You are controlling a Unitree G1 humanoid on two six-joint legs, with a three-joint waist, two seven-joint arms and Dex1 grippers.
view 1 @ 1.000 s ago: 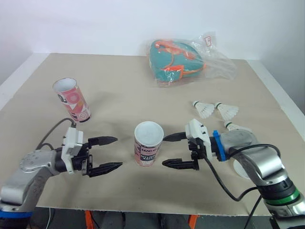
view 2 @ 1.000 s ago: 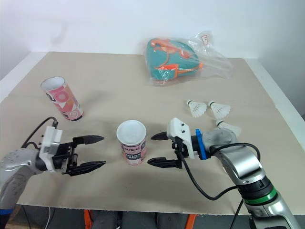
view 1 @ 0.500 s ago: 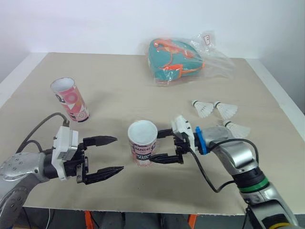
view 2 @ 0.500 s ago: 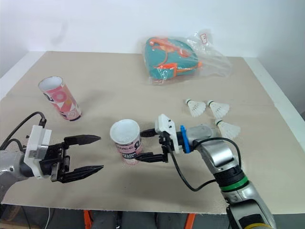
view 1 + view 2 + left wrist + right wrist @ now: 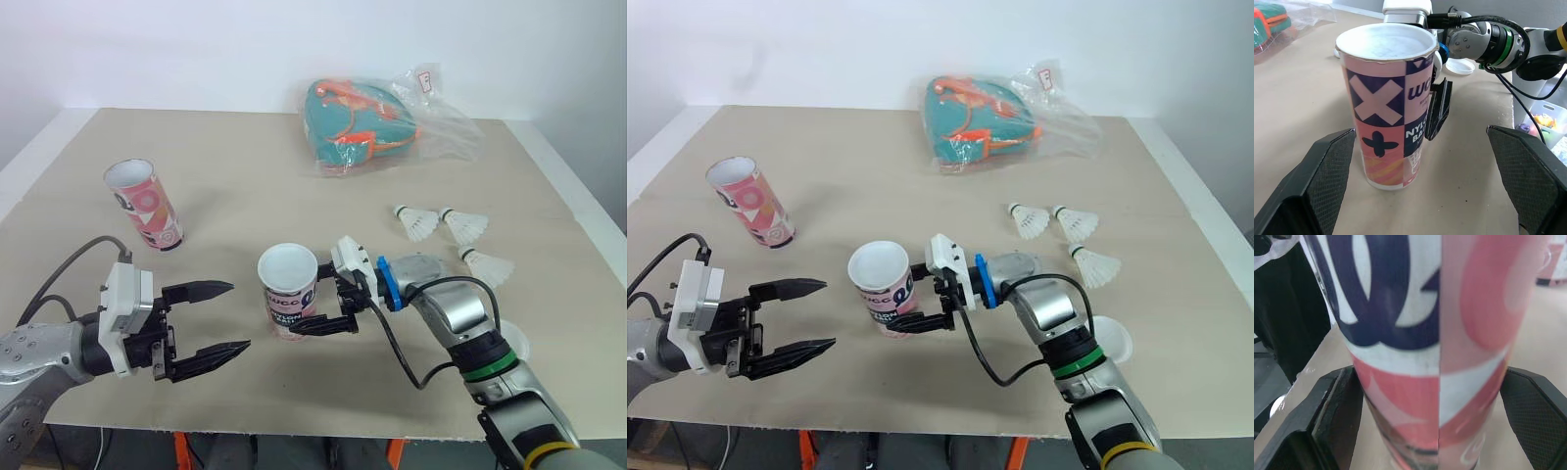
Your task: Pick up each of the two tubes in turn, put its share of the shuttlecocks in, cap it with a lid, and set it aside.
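Now two tubes (image 5: 290, 305) (image 5: 145, 204), three shuttlecocks (image 5: 418, 222) (image 5: 464, 226) (image 5: 487, 265); right claw (image 5: 310, 305) surrounds nearer tube (image 5: 1386, 103), left claw (image 5: 240, 315) apart.

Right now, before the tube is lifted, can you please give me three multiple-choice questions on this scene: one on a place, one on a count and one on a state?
1. Where is the right gripper?
A. beside the far tube
B. around the middle tube
C. over the plastic bag

2. How many shuttlecocks lie on the table?
A. two
B. three
C. five

3. What is the state of the left gripper?
A. shut on a lid
B. shut on a tube
C. open, holding nothing

Answers:
1 B, since the middle tube stands inside the right gripper.
2 B, since three shuttlecocks lie close together beyond the right arm.
3 C, since its two fingers stand wide apart with nothing between them.
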